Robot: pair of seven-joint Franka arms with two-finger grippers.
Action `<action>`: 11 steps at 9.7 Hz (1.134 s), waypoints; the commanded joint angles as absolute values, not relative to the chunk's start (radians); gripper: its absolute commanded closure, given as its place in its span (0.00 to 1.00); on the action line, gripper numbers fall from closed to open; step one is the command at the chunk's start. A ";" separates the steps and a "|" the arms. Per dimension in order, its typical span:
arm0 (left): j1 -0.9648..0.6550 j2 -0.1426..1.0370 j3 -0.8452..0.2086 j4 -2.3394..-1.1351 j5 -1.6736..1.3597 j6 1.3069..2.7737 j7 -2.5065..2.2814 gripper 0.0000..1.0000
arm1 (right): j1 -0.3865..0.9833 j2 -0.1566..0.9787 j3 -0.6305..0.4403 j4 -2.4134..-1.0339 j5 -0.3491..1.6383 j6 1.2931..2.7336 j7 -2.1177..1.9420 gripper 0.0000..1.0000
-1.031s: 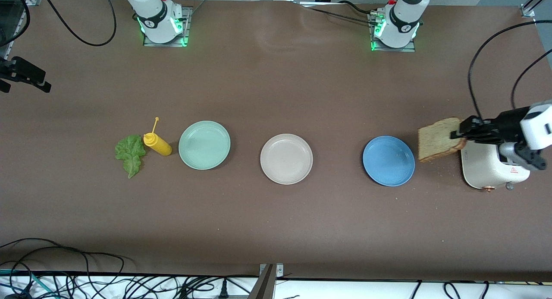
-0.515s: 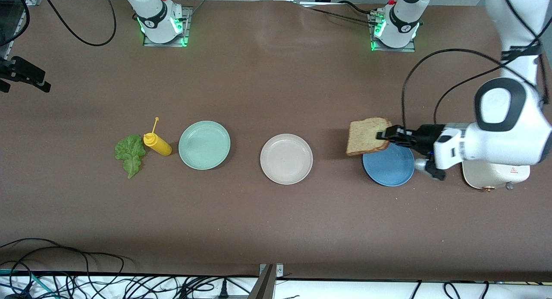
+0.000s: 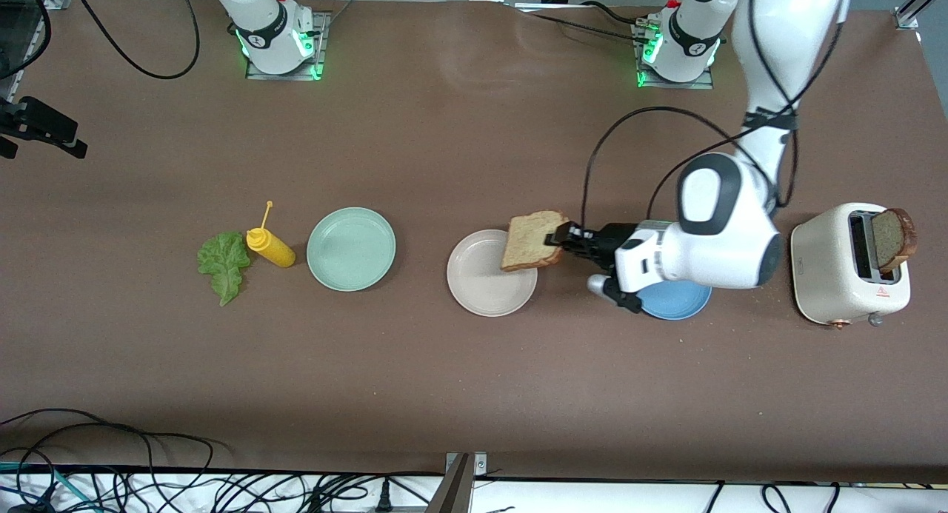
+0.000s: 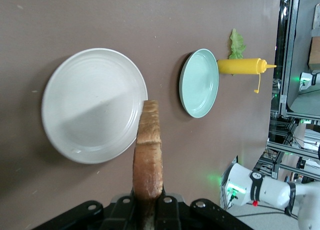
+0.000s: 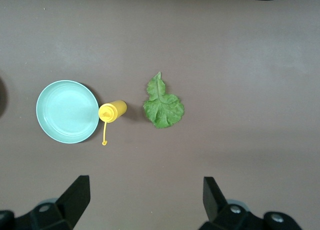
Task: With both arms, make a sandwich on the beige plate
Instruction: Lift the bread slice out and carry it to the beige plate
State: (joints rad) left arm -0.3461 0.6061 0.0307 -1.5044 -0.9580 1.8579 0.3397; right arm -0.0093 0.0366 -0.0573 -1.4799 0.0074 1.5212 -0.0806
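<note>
**One bread slice carried over the beige plate's edge**

One slice of toasted bread (image 3: pixel 532 240) is pinched on edge in the closed left gripper (image 3: pixel 557 238), held in the air over the beige plate (image 3: pixel 481 283) at about its 2 o'clock rim. In the left wrist view the slice (image 4: pixel 148 155) is seen edge-on, clamped between the fingers (image 4: pixel 125 205), with the plate (image 4: pixel 90 104) below it. The blue plate (image 3: pixel 678 300) is partly covered by the left arm (image 3: pixel 711 224), toward that arm's end of the table. At that end a white toaster (image 3: pixel 844 276) is noted, a second slice (image 3: pixel 892 237) standing in its slot.

Toward the right arm's end, the mint-green plate (image 3: pixel 351 248), a yellow mustard bottle (image 3: pixel 271 247) lying beside it, and a lettuce leaf (image 3: pixel 224 264) are lined up. The right gripper (image 5: pixel 145 195) is held high over this group, waiting, fingers spread wide with nothing between them. No sandwich is assembled yet.
</note>
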 commanded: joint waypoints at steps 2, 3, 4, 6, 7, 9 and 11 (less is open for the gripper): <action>-0.377 0.690 0.046 -1.470 -1.077 1.876 0.347 1.00 | -0.009 0.028 -0.060 -1.479 0.023 1.509 -0.075 0.00; -0.380 0.698 0.046 -1.470 -1.081 1.909 0.347 1.00 | -0.009 0.028 -0.060 -1.479 0.023 1.509 -0.075 0.00; -0.388 0.719 0.046 -1.473 -1.104 1.934 0.347 1.00 | -0.009 0.028 -0.060 -1.479 0.023 1.509 -0.075 0.00; -0.416 0.749 0.046 -1.473 -1.164 1.972 0.347 1.00 | -0.009 0.028 -0.060 -1.479 0.023 1.509 -0.075 0.00; -0.429 0.753 0.046 -1.476 -1.164 1.992 0.347 1.00 | -0.009 0.028 -0.060 -1.479 0.023 1.509 -0.075 0.00; -0.445 0.770 0.046 -1.477 -1.161 2.029 0.348 1.00 | -0.009 0.028 -0.060 -1.479 0.023 1.509 -0.075 0.00; -0.446 0.787 0.048 -1.477 -1.154 2.033 0.362 1.00 | -0.009 0.028 -0.058 -1.479 0.023 1.509 -0.075 0.00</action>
